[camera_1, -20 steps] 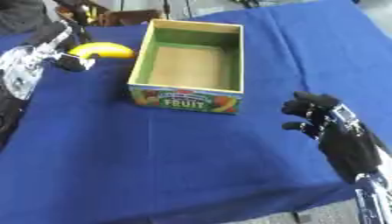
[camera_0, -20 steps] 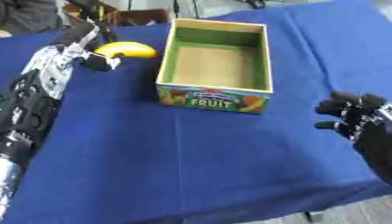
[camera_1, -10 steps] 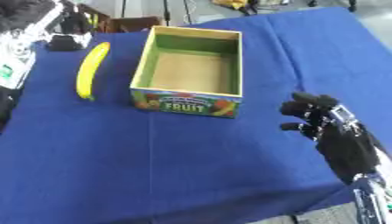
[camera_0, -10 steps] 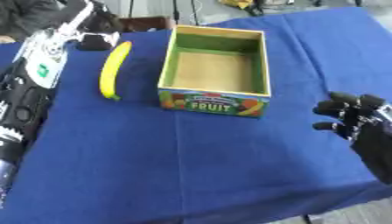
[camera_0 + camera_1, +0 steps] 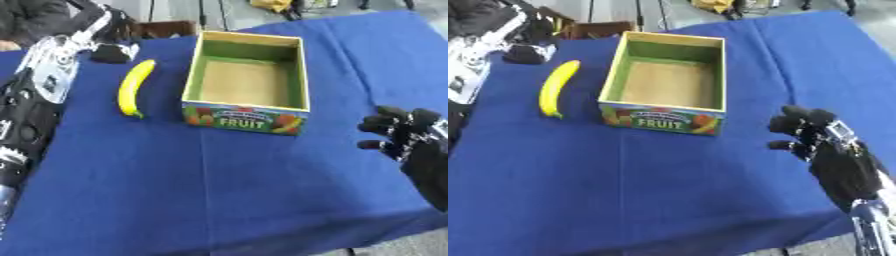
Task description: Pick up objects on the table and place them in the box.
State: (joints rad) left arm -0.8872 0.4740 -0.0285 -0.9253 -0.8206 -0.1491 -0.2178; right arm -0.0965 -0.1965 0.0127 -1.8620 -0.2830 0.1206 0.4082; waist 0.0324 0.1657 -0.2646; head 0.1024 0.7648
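1. Your box sits open-topped at bench centre, toward the far side. Green inner walls, bare brown floor, nothing in it. The front panel reads "FRUIT".
2. The banana lies flat on the blue bench, just left of the box and not touching it. It runs roughly front to back, near tip level with the box's front wall.
3. Your left hand is at the far-left corner, beyond the banana's far tip and clear of it. It shows as a dark blurred mass, so I cannot tell whether the fingers are straight or curled. Nothing visible in it.
4. Your left arm runs along the left edge of the view, from the near-left corner up to that hand, silver and black sections showing.
5. Your right hand is at the right side, near the front, well right of the box's front right corner. Fingers point left, relaxed and spread, holding nothing, apart from box and banana.
6. The banana is the only loose item visible on the cloth outside the box.
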